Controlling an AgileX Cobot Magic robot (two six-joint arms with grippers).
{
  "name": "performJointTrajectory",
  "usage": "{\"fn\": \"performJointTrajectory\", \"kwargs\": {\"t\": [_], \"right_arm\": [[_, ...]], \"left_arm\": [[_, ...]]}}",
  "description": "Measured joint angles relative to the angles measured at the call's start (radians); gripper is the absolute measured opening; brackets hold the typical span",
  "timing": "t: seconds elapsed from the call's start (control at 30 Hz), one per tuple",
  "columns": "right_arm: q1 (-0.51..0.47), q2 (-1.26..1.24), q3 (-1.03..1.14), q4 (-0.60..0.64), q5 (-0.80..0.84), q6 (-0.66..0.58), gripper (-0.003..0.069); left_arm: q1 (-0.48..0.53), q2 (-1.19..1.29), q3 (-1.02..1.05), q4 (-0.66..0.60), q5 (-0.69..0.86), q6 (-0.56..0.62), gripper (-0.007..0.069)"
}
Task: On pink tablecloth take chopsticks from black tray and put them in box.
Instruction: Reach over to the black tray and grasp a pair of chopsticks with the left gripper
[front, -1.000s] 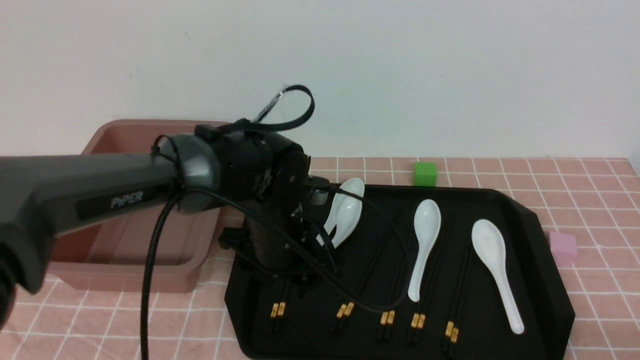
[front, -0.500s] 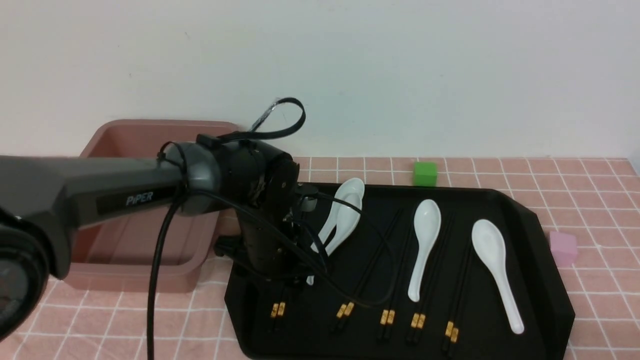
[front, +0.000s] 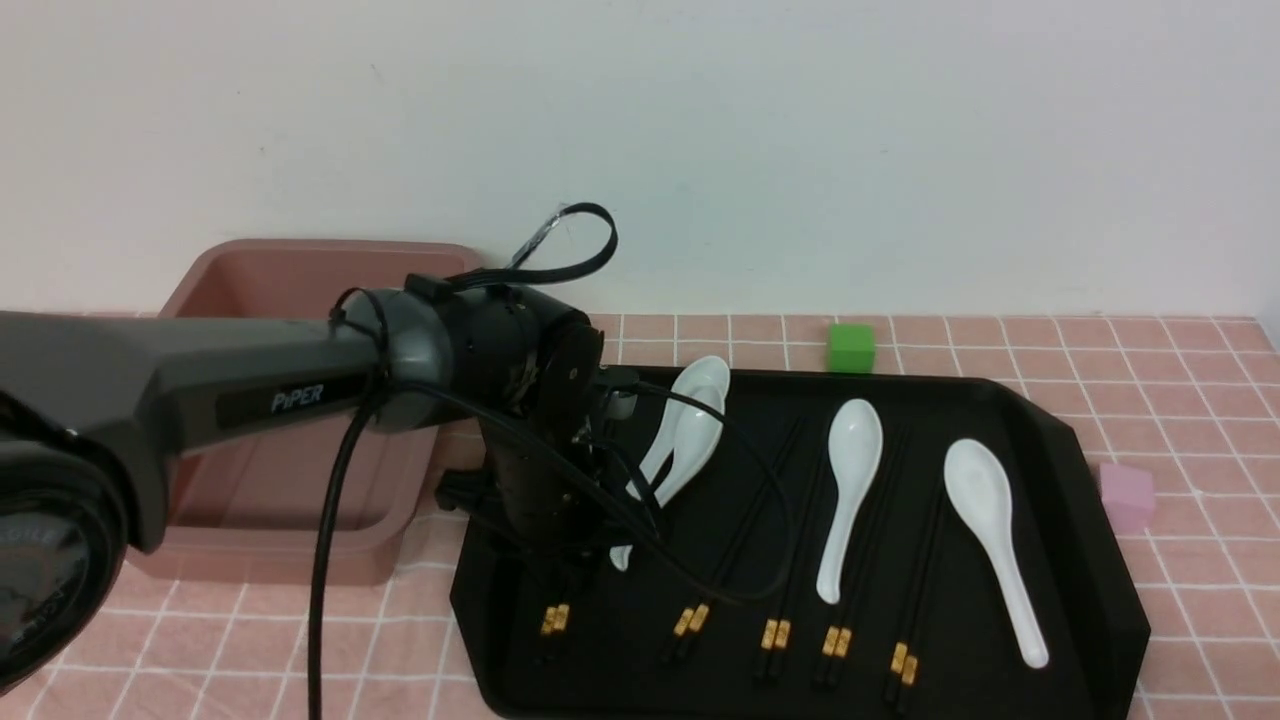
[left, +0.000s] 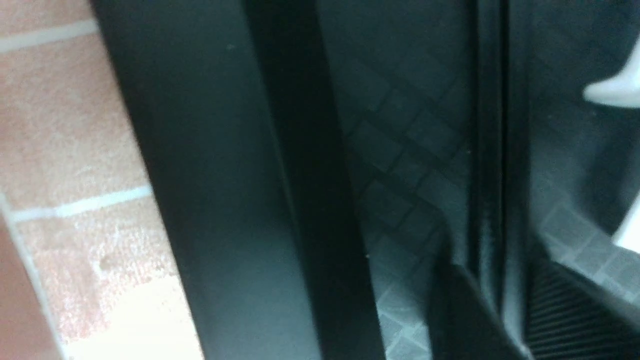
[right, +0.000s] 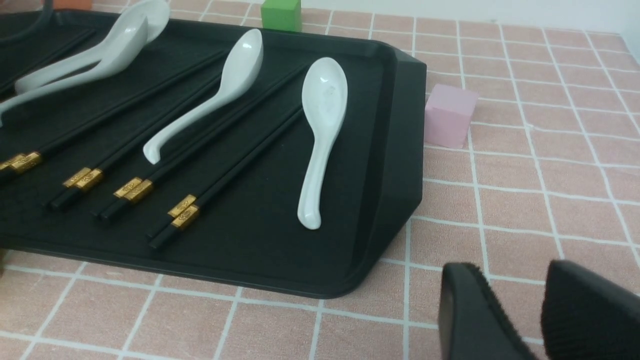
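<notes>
Several pairs of black chopsticks with gold bands lie side by side on the black tray on the pink tablecloth. My left gripper points down onto the leftmost pair, close to the tray's left rim. In the left wrist view this gripper is down at the tray floor. Its fingers stand on either side of that pair with a little gap. The pink box stands left of the tray, under my left arm. My right gripper hovers slightly open over bare cloth off the tray's near right corner.
Four white spoons lie among the chopsticks; one is close to my left gripper. A green cube sits behind the tray and a pink cube to its right. A wall runs behind the table.
My left arm has sunk and shifted a little left, bringing the gripper down over the leftmost chopstick pair. The chopsticks and spoons have not moved.
</notes>
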Motion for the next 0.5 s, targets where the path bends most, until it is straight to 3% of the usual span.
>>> {"fn": "performJointTrajectory", "kwargs": {"t": [0.07,0.5], "right_arm": [[0.000,0.000,0.000,0.000,0.000,0.000,0.0240],[0.000,0.000,0.000,0.000,0.000,0.000,0.0240]], "left_arm": [[0.000,0.000,0.000,0.000,0.000,-0.026,0.0111],[0.001,-0.115,0.017,0.038,0.010,-0.087,0.0113]]}}
